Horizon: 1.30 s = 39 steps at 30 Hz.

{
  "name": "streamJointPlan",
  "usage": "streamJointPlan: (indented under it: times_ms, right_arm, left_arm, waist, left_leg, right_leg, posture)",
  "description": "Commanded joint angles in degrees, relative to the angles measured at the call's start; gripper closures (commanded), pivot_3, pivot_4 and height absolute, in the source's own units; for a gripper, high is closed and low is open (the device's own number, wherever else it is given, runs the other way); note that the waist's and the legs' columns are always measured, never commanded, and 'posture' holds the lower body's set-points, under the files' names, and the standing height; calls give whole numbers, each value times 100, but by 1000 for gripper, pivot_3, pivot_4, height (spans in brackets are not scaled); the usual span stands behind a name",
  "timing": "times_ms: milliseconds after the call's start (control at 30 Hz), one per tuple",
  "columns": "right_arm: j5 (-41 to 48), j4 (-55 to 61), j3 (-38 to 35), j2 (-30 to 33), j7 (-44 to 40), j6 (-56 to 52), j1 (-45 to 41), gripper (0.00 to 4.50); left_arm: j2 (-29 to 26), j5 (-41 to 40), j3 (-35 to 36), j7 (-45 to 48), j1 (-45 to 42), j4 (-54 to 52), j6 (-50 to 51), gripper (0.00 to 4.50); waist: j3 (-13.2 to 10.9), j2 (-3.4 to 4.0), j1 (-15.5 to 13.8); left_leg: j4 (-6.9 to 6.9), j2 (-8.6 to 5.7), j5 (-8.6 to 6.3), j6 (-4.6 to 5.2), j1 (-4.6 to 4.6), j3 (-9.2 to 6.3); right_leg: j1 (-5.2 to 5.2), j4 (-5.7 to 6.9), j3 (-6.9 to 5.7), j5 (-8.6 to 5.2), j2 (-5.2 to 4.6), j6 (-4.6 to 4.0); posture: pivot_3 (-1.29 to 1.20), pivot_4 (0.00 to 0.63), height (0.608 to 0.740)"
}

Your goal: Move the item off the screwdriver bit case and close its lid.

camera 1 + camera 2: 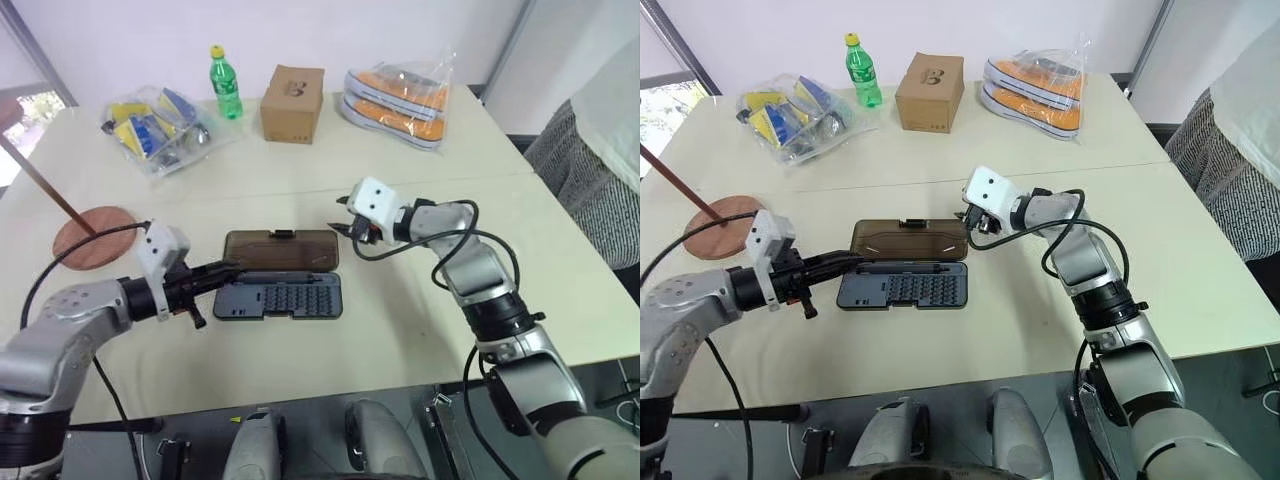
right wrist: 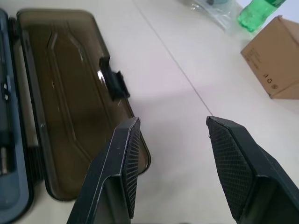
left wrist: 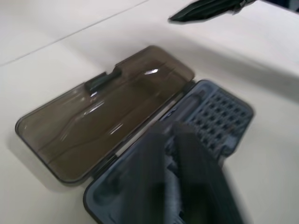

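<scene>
Head views — screwdriver bit case [image 1: 279,297] lies open mid-table, lid [image 1: 280,249] flat behind the tray. Wooden stand [image 1: 93,236] sits off the case, well to the left. Left gripper [image 1: 222,270] at the tray's left end, fingers together, holding nothing.

Left wrist view — closed fingers [image 3: 187,182] over the tray.

Right wrist view — right gripper [image 2: 173,161] spread, empty, over the lid's corner. Lid looks light, stiff, slick; best lifted by the latch [image 2: 112,81] edge.

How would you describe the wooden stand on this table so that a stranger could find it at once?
Start at the pale table and go to its left edge, well left of the open screwdriver bit case. There sits the wooden stand, a flat reddish-brown disc with a thin rod slanting up from it. Nothing else nearby is wooden and round.
</scene>
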State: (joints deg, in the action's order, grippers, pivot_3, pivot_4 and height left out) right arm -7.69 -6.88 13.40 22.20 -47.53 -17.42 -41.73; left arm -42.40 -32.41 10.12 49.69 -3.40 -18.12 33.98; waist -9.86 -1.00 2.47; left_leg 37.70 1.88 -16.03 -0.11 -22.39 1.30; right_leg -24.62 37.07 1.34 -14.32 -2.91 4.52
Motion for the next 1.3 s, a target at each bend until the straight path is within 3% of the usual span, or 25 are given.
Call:
streamJointPlan:
  times_ms: [33,700,933,1300]
  right_arm:
    - [86,166,-14,-37,85,-38,-95,2147]
    - [-45,-761,418,-90,-72,450,-453,2147]
    - [217,-1428,407,-331,-399,35,-864,2147]
    - [67,-3061,445,-585,-288,682,-1353,2147]
  left_arm:
    - [33,291,-99,99,85,257,-431,4452]
    - [525,645,-755,393,28,1033,-849,4452]
    - [464,692,-723,416,110,1124,-956,4452]
    - [436,658,-658,321,302,975,-961,4452]
  waist:
    - [0,0,-5]
    - [1,-1,-1]
    - [1,0,8]
    - [2,1,10]
  left_leg:
    - [-1,0,0,0,-1,0]
    - [-2,2,0,1,-2,3]
    - [-2,4,0,1,1,1]
    - [-6,5,0,1,3,1]
  right_leg:
    - [-1,0,0,0,1,1]
    - [-2,1,-1,9,3,16]
    - [-2,3,0,9,4,15]
    - [-2,2,1,9,0,15]
  posture:
    - [0,150,740]
    - [0,150,740]
    - [0,150,740]
    - [0,150,740]
